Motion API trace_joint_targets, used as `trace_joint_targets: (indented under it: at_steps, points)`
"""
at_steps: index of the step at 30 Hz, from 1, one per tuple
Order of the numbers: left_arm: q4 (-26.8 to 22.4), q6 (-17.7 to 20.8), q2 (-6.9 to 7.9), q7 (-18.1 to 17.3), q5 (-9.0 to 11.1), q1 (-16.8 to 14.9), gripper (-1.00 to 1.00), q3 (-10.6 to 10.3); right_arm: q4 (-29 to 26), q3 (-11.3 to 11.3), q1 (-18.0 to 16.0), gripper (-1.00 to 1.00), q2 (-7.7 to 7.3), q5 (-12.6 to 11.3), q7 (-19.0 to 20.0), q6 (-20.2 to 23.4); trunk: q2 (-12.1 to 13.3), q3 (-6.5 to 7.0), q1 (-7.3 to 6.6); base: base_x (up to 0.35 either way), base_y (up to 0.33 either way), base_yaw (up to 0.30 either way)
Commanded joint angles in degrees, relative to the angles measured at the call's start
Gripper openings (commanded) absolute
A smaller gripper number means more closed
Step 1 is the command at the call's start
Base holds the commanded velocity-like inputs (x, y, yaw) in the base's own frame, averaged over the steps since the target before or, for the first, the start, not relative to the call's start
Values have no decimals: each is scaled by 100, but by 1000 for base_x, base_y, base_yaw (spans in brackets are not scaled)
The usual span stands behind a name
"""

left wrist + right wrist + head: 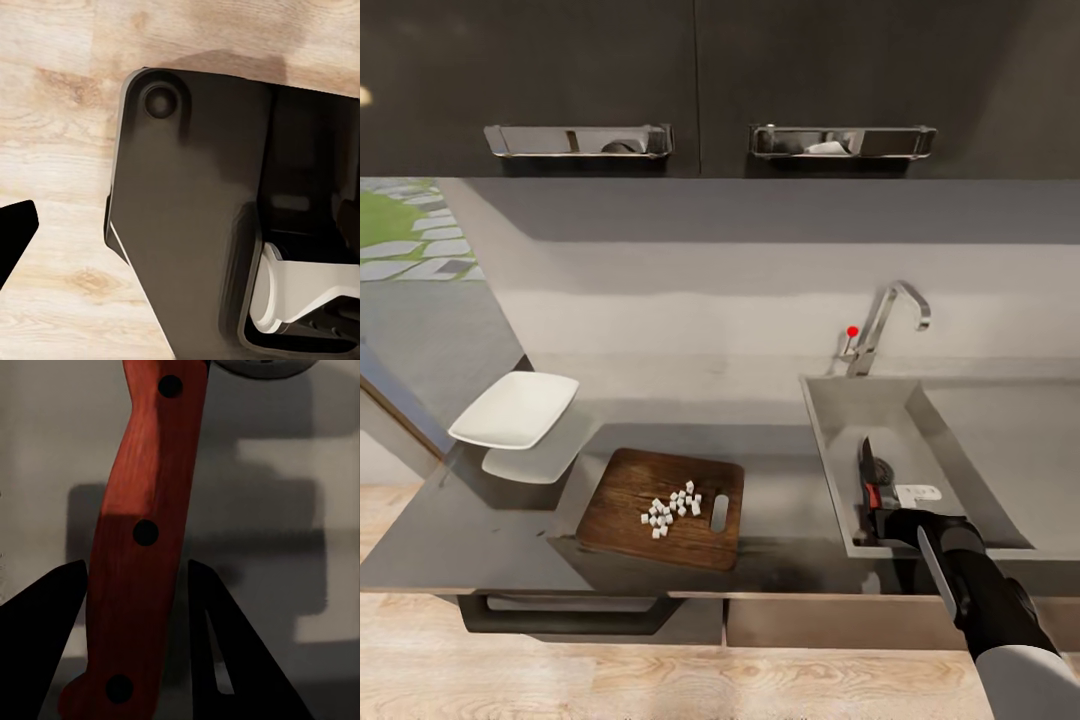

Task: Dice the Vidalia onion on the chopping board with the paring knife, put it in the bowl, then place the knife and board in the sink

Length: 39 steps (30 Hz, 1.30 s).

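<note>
The paring knife (142,540) lies between my right fingers (45,645), its orange-red handle with three dark rivets running lengthwise through the gap. The near finger meets the handle's edge; the other finger stands just beside it with a thin strip of grey showing between, so I cannot tell whether I am pinching it or only bracketing it. From the head view, my right gripper (890,522) reaches down into the sink (840,420), and the knife's dark blade (867,462) points away from my fingertips toward the chrome tap (885,325) with its red knob (852,331).

Well away from those fingers, on the countertop (490,530), sits the chopping board (630,490), with the diced onion (672,508) as a loose heap of pale cubes on it. Beyond the board, farther still, is the white bowl (515,408).

My left wrist camera looks down on a dark part of my base (187,210) over the wooden floor (60,150), with one left fingertip (15,232) at the edge; how far that hand is spread I cannot tell.
</note>
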Motion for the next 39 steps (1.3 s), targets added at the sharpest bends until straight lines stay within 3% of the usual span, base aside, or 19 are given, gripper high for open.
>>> trace_joint_targets:
  at_steps: [1, 6, 7, 20, 29, 34, 39]
  points:
    - [-9, 8, -5, -59, 58, 2, 100, 31, -7, -3, -3, -100, 1, 47, 40, 25, -10, -12, 3, 0, 0, 0]
    - [-9, 8, -5, -59, 58, 2, 100, 31, -5, 3, -3, -100, 1, 47, 40, 25, -10, -16, 3, 0, 0, 0]
    - [-9, 8, -5, -59, 58, 2, 100, 31, -5, 4, -3, 100, 1, 47, 40, 25, -10, -17, 3, 0, 0, 0]
    - [-9, 8, -5, -59, 58, 2, 100, 31, -150, -9, -3, 100, -11, 55, 35, 25, -10, -17, 3, 0, 0, 0]
    - [-1, 8, -10, -58, 58, 2, 100, 31, -1719, -13, 22, 100, 0, 47, 271, 241, -10, -17, 3, 0, 0, 0]
    - [0, 8, -13, -59, 58, 2, 100, 31, -2907, -17, 72, 100, 21, 47, 455, 864, -10, -17, 3, 0, 0, 0]
    - [0, 10, -11, -59, 58, 2, 100, 31, -3183, -34, 97, 100, 34, 50, 1011, 985, -10, -17, 3, 0, 0, 0]
